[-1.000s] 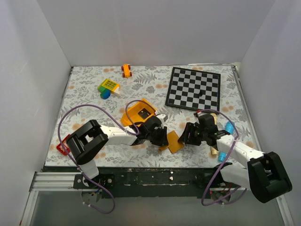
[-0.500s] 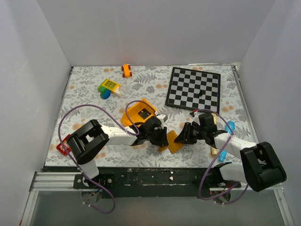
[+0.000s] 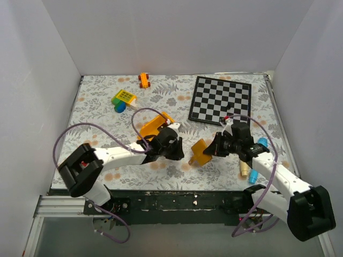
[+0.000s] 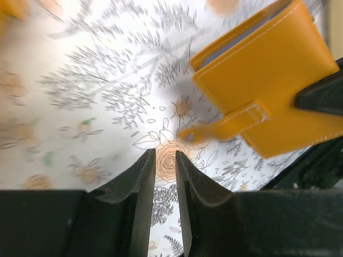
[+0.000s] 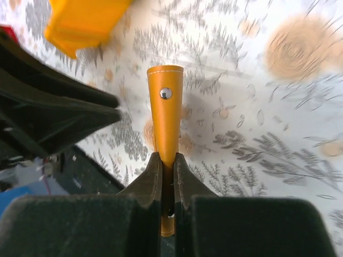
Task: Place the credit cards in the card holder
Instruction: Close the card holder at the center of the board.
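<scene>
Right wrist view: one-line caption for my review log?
Right gripper clamped on the mustard-yellow card holder, snap stud facing the camera, over the floral table; yellow bin at top left.

Widest free run of tabletop [image 3: 96,110] lay at the left of the frame, between the left arm and the yellow-green toy [image 3: 124,98]. The centre was crowded: the yellow bin [image 3: 151,126] sat just behind the left gripper [image 3: 177,151], and the card holder [image 3: 198,152], pinched in the right gripper [image 3: 210,151], took most of the gap between them. The chequered board [image 3: 221,100] blocked the upper right. Blue pieces [image 3: 261,143] flanked the right arm.
</scene>
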Robot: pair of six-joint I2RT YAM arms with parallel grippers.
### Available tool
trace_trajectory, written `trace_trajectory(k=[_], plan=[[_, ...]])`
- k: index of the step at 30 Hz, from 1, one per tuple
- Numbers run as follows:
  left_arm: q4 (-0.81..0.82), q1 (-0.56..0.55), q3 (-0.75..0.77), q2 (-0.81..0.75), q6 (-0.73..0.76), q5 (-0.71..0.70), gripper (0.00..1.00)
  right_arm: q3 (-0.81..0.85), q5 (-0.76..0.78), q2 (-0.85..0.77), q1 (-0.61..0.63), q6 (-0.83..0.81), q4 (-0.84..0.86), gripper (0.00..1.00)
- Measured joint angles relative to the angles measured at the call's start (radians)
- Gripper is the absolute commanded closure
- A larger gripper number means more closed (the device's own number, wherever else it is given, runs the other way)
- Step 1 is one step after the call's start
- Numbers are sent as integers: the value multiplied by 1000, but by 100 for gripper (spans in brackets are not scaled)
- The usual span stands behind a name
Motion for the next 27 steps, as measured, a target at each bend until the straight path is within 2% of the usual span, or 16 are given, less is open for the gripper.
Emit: trace_trajectory(k=[5, 9, 16, 22, 27], plan=[[-66, 102, -2, -243, 19, -66, 76, 221, 224, -79, 26, -88, -238, 99], [-103, 187, -1, -369, 40, -98, 76, 389, 483, -47, 147, -127, -407, 99], [-212, 248, -4, -479, 56, -119, 74, 602, 937, 228, 434, -116, -699, 99], [-283, 312, -5, -635, 64, -138, 73, 639, 1149, 390, 555, -94, -855, 99], [-327, 349, -6, -718, 77, -151, 73, 676, 1242, 498, 686, -67, -886, 99]])
